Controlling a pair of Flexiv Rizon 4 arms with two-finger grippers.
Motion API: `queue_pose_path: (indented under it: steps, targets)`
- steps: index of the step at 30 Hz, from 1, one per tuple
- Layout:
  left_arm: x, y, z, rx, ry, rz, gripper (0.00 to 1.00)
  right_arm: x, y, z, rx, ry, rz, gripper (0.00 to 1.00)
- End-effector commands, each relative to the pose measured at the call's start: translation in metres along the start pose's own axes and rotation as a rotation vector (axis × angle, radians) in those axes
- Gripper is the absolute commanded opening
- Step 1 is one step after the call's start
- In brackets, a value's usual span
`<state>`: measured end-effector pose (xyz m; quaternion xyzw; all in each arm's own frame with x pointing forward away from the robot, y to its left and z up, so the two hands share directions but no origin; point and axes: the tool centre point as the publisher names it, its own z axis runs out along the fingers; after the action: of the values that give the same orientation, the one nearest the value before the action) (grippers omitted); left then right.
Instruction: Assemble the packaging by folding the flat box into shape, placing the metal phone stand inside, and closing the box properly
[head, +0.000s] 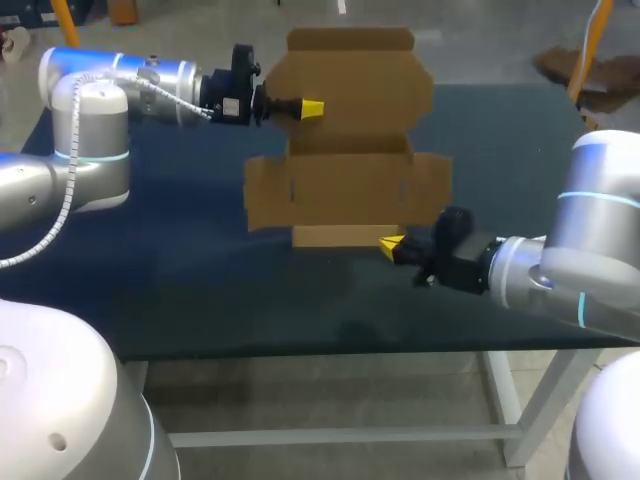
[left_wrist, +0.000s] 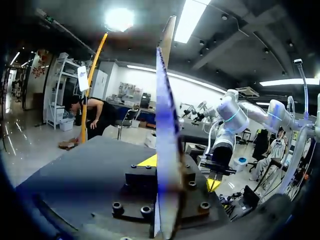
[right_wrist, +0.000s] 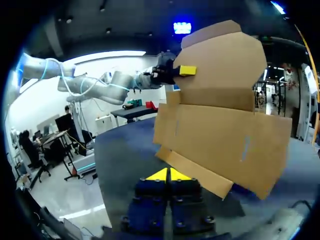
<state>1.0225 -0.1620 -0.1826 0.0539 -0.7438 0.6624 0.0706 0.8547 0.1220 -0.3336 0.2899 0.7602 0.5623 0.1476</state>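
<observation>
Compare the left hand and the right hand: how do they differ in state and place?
The left hand is shut on the far panel of the cardboard box; the right hand is shut on nothing, tips together. The left hand is at the box's far part; the right hand is by its near flap. Both have yellow tips.

Head view high above the flat box (head: 345, 185), left wrist view edge-on against it, right wrist view close, facing it, box shared.
</observation>
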Motion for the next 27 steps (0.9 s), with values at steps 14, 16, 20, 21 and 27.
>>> queue_pose_path:
  steps: [14,16,20,21,27]
  targets:
    - [0.017,-0.023,-0.017,0.002,-0.002,0.008,0.00,0.007,0.006,0.020,-0.007,-0.013,-0.006,0.00]
    - [0.019,-0.023,-0.020,0.002,-0.010,0.001,0.00,0.008,0.006,0.022,-0.007,-0.011,-0.007,0.00]
    - [0.022,-0.023,-0.026,-0.006,-0.029,-0.017,0.00,0.009,0.008,0.025,-0.007,-0.003,-0.009,0.00]
    - [0.022,-0.022,-0.027,-0.006,-0.028,-0.017,0.00,0.010,0.008,0.026,-0.005,0.000,-0.011,0.00]
    - [0.016,-0.012,-0.035,0.001,-0.034,-0.035,0.00,0.012,0.009,0.034,-0.003,0.008,-0.011,0.00]
